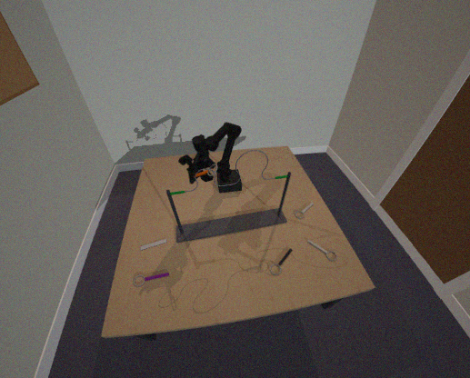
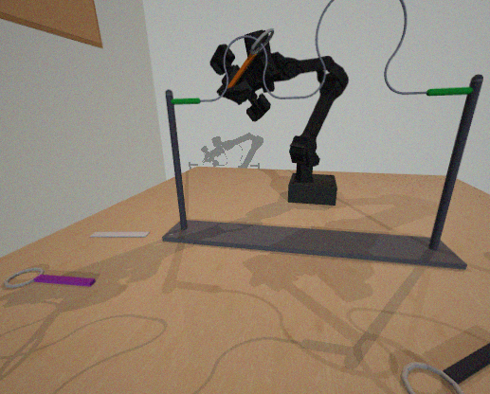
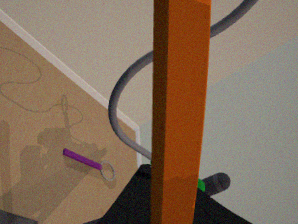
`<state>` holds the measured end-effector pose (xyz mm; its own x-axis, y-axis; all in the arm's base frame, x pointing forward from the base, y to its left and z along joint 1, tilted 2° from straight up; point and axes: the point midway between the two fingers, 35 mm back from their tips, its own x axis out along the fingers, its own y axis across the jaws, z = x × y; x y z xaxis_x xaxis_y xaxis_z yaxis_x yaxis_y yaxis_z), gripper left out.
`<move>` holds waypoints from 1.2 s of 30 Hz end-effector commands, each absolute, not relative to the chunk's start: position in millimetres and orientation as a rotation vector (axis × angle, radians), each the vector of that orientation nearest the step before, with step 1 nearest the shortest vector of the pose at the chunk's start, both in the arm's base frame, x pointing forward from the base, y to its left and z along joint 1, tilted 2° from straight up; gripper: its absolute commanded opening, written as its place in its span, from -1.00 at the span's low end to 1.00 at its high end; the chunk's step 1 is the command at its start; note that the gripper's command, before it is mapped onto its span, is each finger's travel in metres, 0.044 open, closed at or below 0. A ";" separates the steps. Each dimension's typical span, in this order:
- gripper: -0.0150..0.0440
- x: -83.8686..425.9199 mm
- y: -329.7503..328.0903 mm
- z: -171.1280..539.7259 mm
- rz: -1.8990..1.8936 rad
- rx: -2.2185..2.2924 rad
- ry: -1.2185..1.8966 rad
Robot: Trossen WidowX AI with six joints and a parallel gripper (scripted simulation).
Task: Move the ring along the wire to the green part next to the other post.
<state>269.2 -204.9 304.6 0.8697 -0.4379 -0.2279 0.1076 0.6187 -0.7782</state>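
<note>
One orange handle [image 1: 202, 173] [image 2: 242, 71] [image 3: 181, 100], clamped in the end effector [image 2: 229, 88] [image 3: 153, 172], ring beyond the fingertips.

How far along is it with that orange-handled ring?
Already picked up: the fingers grip the orange handle. In hand: the ring is up at a bend of the grey wire, away from both green parts. Left: reaching a green part beside a post, letting go and backing off.
</note>
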 end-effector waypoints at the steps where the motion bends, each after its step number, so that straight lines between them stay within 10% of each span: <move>1: -1.00 268.2 -209.4 306.2 -0.350 -0.937 0.423; 36: -1.00 266.1 -222.9 350.4 -0.530 -1.604 0.329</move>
